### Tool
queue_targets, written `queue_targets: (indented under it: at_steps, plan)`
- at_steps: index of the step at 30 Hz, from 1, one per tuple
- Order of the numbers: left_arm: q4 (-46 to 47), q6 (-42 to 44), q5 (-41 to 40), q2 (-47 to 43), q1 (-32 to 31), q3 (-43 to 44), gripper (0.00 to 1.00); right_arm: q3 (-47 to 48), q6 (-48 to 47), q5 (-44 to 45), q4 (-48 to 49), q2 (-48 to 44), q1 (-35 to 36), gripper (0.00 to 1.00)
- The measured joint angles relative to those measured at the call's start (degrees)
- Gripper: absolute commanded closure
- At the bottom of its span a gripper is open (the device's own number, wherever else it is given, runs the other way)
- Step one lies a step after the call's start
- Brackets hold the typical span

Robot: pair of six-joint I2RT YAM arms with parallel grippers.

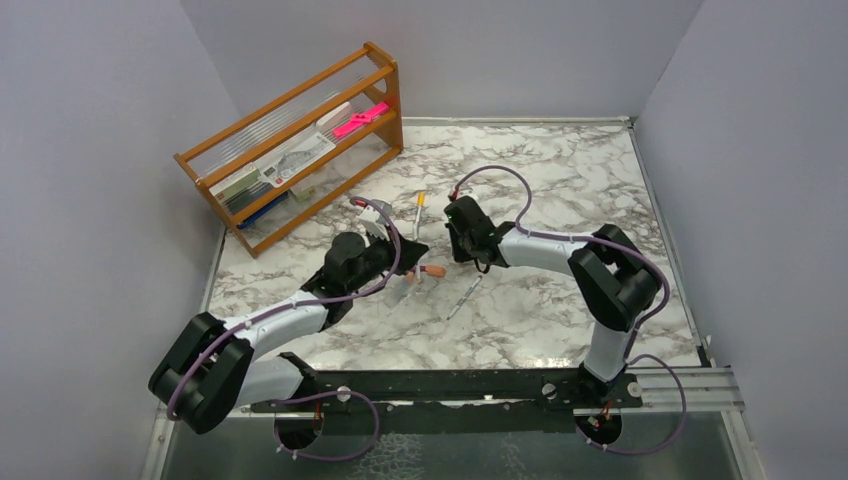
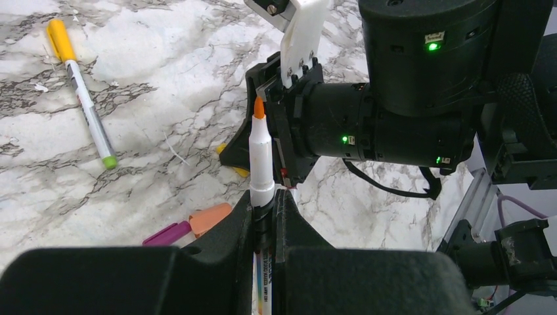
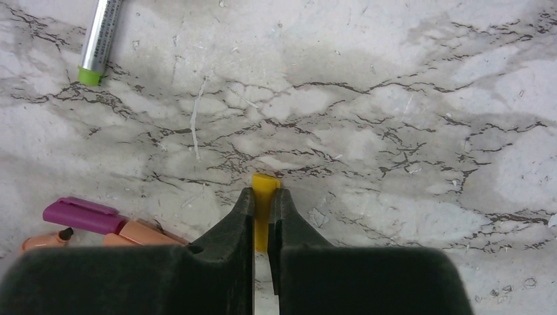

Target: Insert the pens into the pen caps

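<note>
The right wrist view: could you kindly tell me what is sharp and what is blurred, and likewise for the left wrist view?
Right wrist view: yellow cap and marble sharp, the right fingers a soft, featureless dark mass. Left wrist view: orange-tipped pen crisp, the left fingers blurred.

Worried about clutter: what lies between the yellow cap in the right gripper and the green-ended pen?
Only bare marble table, in the right wrist view, separates the yellow cap in the right gripper from the green-ended pen.
</note>
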Motion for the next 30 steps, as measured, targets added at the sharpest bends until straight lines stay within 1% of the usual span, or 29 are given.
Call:
queue_targets:
  at_steps: [3,6,11,15,18,19,23,30]
  plan:
    - [1.44,-1.25,0.07,-0.15,0.0,-1.03,1.0,-1.07,0.59,-0.61,1.01,-1.03,-0.02,0.99]
    - [6.21,-3.74,1.46,0.13,0.02,-3.39,1.0,-4.76,1.62,-2.12,2.34,-5.51,0.0,0.99]
    - [20.02,-9.77,6.54,5.11,0.11,-7.04,1.0,-10.45,4.02,-4.44,8.0,-17.7,0.0,0.99]
    - [34.25,-16.11,10.91,12.81,0.09,-8.17,1.0,-14.53,7.06,-5.9,16.57,-28.02,-0.02,0.99]
    - [44.98,-21.07,13.73,19.28,0.09,-8.17,1.0,-16.39,8.94,-7.1,22.08,-32.06,-0.02,0.99]
    - [46.88,-22.36,14.29,20.85,0.04,-8.11,1.0,-16.9,9.29,-7.61,23.63,-32.83,-0.04,0.99]
    - [50.05,-26.75,15.96,26.01,-1.51,-6.99,1.0,-18.21,10.12,-10.21,28.37,-34.29,-0.09,0.99]
    - [51.82,-28.2,17.07,26.23,-4.7,-4.79,1.0,-18.21,10.1,-12.66,30.77,-34.32,-0.09,0.99]
